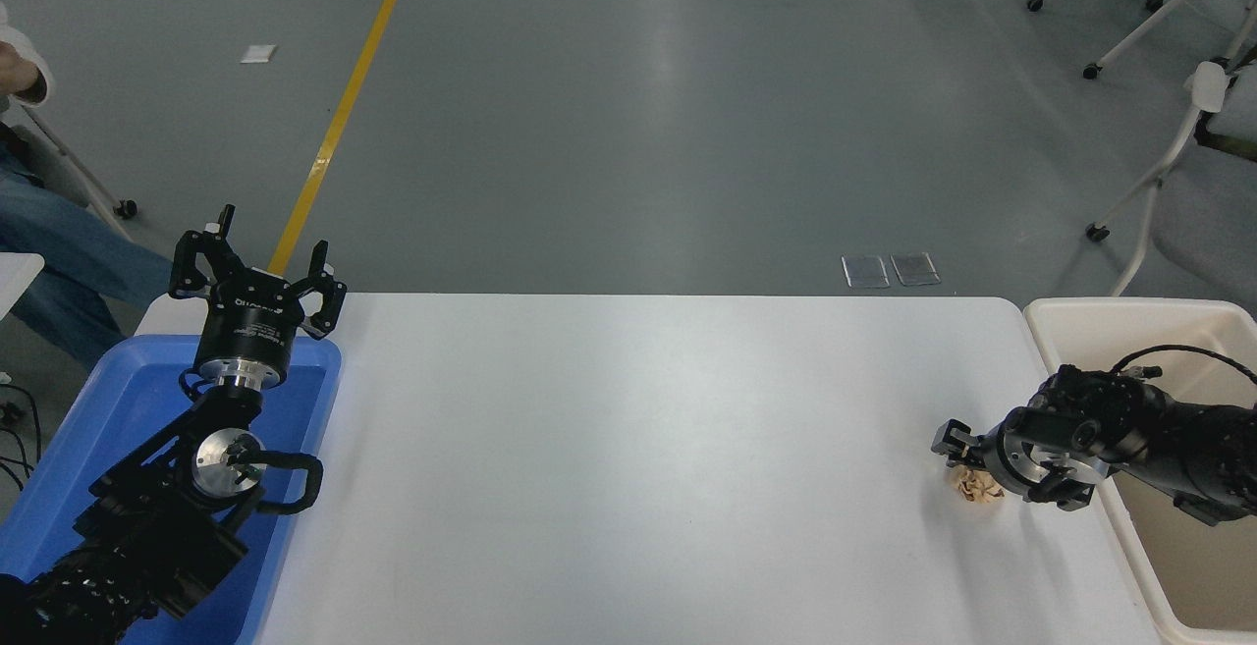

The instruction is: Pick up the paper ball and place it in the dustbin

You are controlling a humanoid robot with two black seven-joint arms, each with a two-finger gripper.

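Right arm reaches in from right edge over bin (1090, 323), bent down at wrist. Right tool (1002, 478) straddles ball (979, 488) on counter (628, 449) beside bin; can't tell if fingers have closed; ball half hidden. Left arm parked over blue tray (118, 400), left tool (260, 277) spread, pointing away.
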